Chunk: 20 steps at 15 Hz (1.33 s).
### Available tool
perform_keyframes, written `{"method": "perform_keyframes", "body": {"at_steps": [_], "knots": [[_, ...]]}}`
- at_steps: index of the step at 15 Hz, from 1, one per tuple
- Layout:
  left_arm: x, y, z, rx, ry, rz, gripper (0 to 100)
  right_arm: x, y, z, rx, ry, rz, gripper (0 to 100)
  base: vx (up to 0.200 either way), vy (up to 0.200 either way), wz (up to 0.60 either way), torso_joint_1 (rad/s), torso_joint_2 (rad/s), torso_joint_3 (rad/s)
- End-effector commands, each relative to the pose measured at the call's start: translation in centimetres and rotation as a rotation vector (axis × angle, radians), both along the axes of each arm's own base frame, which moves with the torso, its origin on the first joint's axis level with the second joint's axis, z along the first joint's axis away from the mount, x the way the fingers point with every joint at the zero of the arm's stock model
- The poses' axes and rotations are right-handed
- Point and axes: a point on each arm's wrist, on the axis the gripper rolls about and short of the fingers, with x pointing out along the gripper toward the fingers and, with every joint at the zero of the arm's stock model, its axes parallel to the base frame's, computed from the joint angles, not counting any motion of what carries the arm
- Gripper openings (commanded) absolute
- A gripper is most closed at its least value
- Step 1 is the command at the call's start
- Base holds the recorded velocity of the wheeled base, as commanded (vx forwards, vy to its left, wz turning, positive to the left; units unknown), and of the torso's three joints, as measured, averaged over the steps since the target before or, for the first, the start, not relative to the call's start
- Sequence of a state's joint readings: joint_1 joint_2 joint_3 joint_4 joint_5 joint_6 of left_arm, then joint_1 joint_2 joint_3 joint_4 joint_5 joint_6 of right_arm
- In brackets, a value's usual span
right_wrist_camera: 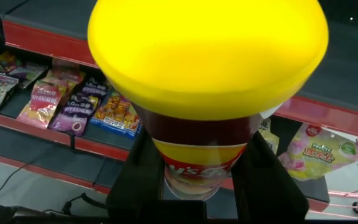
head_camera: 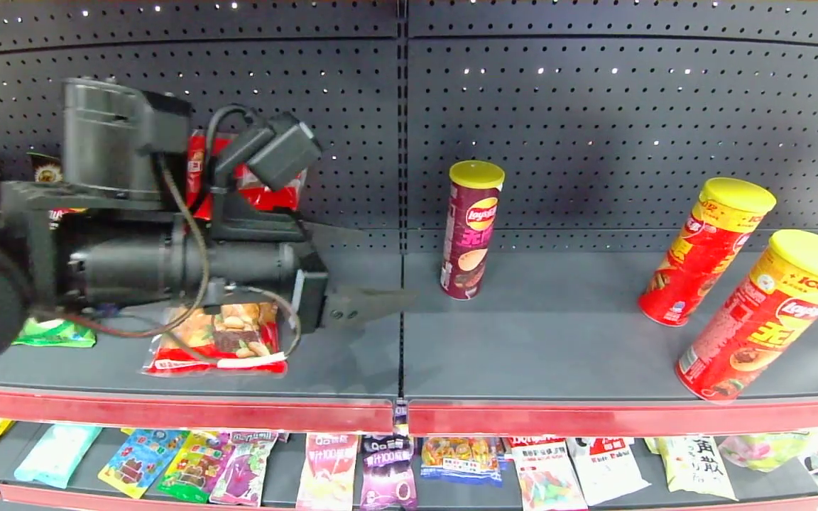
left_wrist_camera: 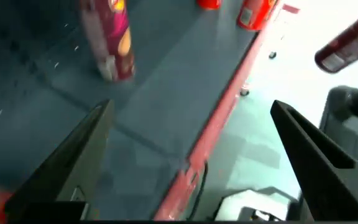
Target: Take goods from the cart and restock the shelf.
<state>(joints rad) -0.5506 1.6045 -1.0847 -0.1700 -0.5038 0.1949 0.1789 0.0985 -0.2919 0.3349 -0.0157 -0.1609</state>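
Note:
A purple chip can (head_camera: 471, 227) with a yellow lid stands upright mid-shelf, also seen as the purple can (left_wrist_camera: 110, 37) from the left wrist. My left gripper (head_camera: 373, 301) hovers over the grey shelf (head_camera: 544, 348) just left of that can, apart from it. In the left wrist view this gripper (left_wrist_camera: 191, 137) is open wide with nothing between its fingers (left_wrist_camera: 73, 168). My right gripper (right_wrist_camera: 207, 186) is shut on a yellow-lidded chip can (right_wrist_camera: 207, 56), held in front of the shelves; its fingers (right_wrist_camera: 145, 180) flank the can's body.
Two red chip cans (head_camera: 707, 248) (head_camera: 771, 312) stand at the shelf's right. A nut pack (head_camera: 221, 341) and a green pack (head_camera: 54, 332) lie under my left arm. Snack bags (head_camera: 388, 468) line the lower shelf. A red lip (head_camera: 409, 417) edges the shelf.

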Motion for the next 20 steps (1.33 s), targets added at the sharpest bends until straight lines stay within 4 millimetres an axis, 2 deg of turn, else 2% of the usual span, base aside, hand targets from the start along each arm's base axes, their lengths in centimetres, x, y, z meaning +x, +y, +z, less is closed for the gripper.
{"method": "perform_keyframes", "body": {"at_steps": [1,3,7,13,20], "knots": [[4.4,-4.1,-2.6,0.027,0.038,-0.026,100,0.0,0.0,-0.1,-0.001,0.004,-0.001,0,0.000,0.000,0.00,0.000,0.00,0.000],[6.8,-5.6,-3.3,0.020,0.008,0.005,100,0.1,0.0,-0.2,-0.002,0.006,-0.002,0,0.000,0.000,0.00,0.000,0.00,0.000],[9.6,-7.1,-3.6,0.013,-0.045,0.068,100,0.1,0.0,-0.2,0.005,0.008,-0.006,0,0.000,0.000,0.00,0.000,0.00,0.000],[12.3,-8.3,-3.6,0.004,-0.099,0.150,100,0.1,0.0,-0.3,0.018,0.015,-0.010,0,0.000,0.000,0.00,0.000,0.00,0.000],[14.4,-9.6,-4.1,-0.012,-0.126,0.172,100,0.1,0.0,-0.3,0.021,0.015,-0.010,0,0.000,0.000,0.00,0.000,0.00,0.000]]}}
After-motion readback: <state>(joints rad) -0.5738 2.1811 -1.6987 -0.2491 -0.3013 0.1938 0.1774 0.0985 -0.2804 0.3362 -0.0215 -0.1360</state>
